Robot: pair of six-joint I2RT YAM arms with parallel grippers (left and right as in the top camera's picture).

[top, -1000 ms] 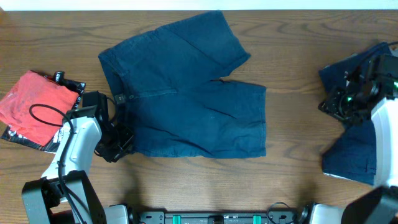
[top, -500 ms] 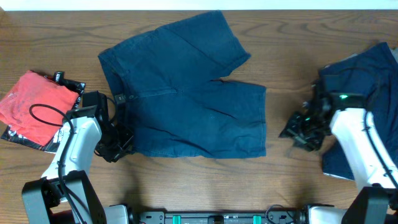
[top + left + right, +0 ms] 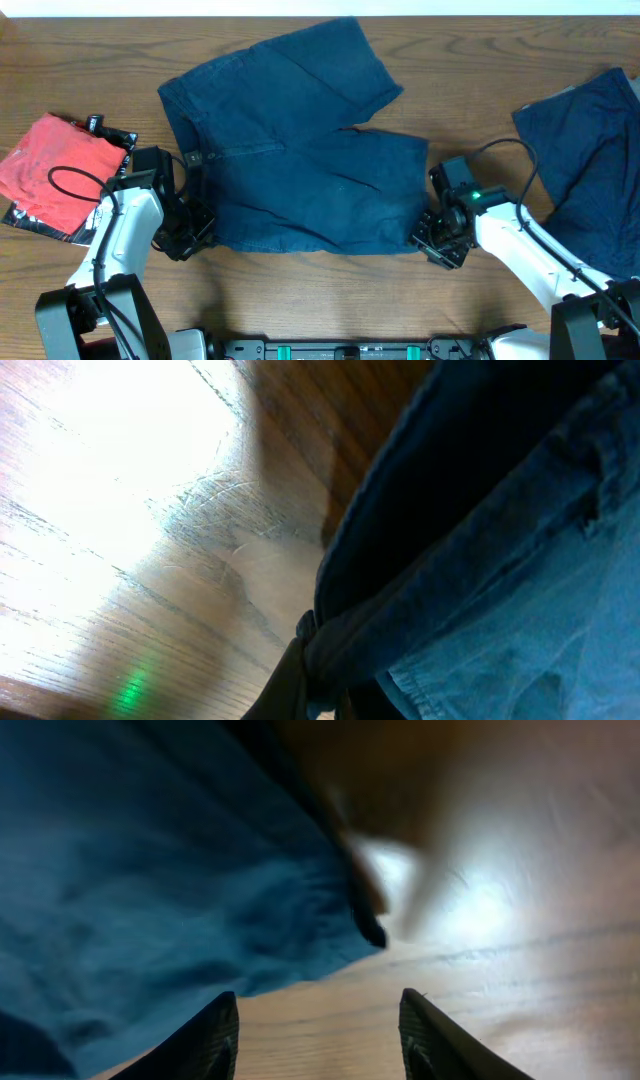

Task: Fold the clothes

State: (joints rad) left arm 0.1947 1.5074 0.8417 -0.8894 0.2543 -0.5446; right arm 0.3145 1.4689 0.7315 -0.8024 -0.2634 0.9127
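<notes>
A pair of dark navy shorts (image 3: 300,150) lies spread flat in the middle of the table, waistband to the left, legs to the right. My left gripper (image 3: 192,232) is shut on the waistband's near corner; the left wrist view shows the cloth (image 3: 470,560) bunched between its fingers (image 3: 320,685). My right gripper (image 3: 432,240) is open at the near leg's hem corner; in the right wrist view the hem (image 3: 150,870) lies just ahead of its spread fingers (image 3: 318,1030), not between them. A second navy garment (image 3: 590,180) lies at the right edge.
A red cloth (image 3: 55,165) on a packet lies at the left edge beside my left arm. Bare wooden table (image 3: 330,290) runs along the front. The table's far edge is just behind the upper shorts leg.
My right arm has swung left from the garment at the right edge to the shorts' near leg hem. The left arm has not moved.
</notes>
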